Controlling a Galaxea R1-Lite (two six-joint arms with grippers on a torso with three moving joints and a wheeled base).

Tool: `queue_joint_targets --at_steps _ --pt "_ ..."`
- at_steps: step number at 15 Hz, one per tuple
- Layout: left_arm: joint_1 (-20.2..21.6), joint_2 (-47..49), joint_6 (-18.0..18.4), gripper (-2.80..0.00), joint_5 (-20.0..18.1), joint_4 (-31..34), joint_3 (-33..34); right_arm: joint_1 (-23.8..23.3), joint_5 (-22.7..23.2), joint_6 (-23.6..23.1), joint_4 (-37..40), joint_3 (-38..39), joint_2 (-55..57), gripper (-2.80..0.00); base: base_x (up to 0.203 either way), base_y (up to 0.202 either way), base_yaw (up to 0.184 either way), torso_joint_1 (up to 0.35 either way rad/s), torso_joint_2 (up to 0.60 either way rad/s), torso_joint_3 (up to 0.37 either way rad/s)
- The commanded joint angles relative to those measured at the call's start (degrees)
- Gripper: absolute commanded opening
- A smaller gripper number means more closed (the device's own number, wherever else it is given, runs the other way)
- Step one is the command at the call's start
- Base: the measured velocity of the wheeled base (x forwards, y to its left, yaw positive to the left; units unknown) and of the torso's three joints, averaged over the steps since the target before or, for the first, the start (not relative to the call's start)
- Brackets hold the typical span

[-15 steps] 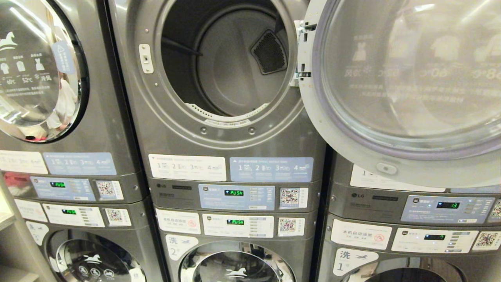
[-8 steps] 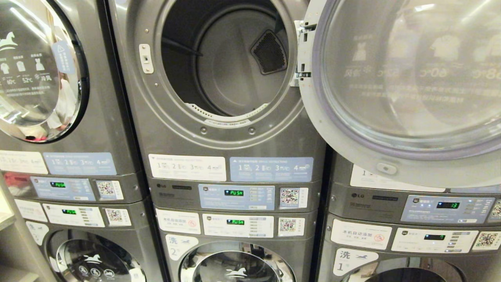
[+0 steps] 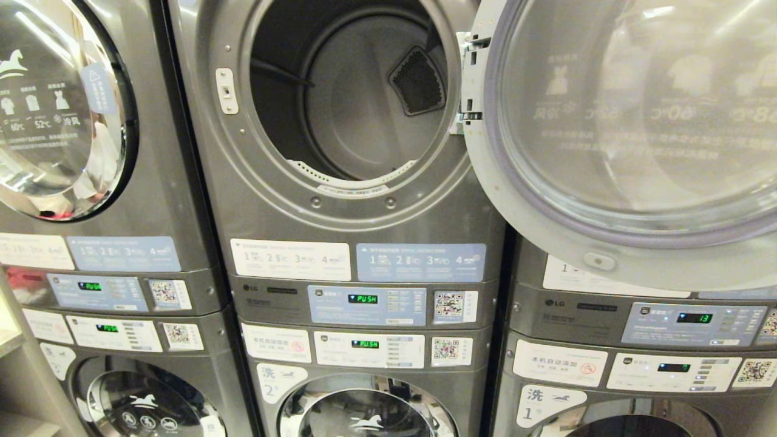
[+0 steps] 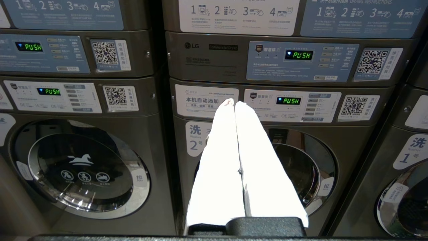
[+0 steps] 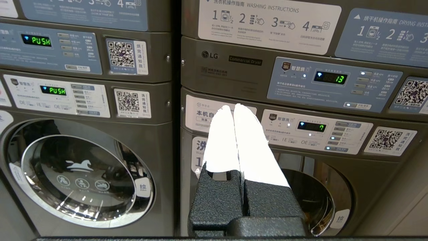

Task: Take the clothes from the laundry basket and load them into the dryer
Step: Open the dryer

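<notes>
Middle dryer [image 3: 358, 121] door [image 3: 619, 139] swung fully open to the right, drum bare inside. Left gripper [image 4: 234, 103] closed, nothing held, facing lower washer panel [image 4: 289, 104]. Right gripper [image 5: 233, 107] closed, nothing held. Clothes and basket nowhere in view

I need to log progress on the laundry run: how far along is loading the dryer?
Done: the dryer door is swung open. The drum shows no clothes inside. In hand: nothing; the left gripper and right gripper are both shut and empty, facing the lower machines. Left: all of it. No basket or clothes appear in any view.
</notes>
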Motion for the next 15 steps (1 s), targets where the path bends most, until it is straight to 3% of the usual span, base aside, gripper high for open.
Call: queue_joint_targets --at_steps 1,15 --pt "0.00 -0.16 -0.02 -2.80 0.02 0.02 -0.01 0.02 -0.10 -0.02 -0.12 0.03 -0.10 -2.80 0.000 0.000 0.000 0.000 0.00 0.000" --pt "0.00 -0.16 -0.02 -2.80 0.02 0.02 -0.01 0.02 -0.24 0.59 -0.91 0.41 -0.42 -2.80 0.000 0.000 0.000 0.000 0.00 0.000"
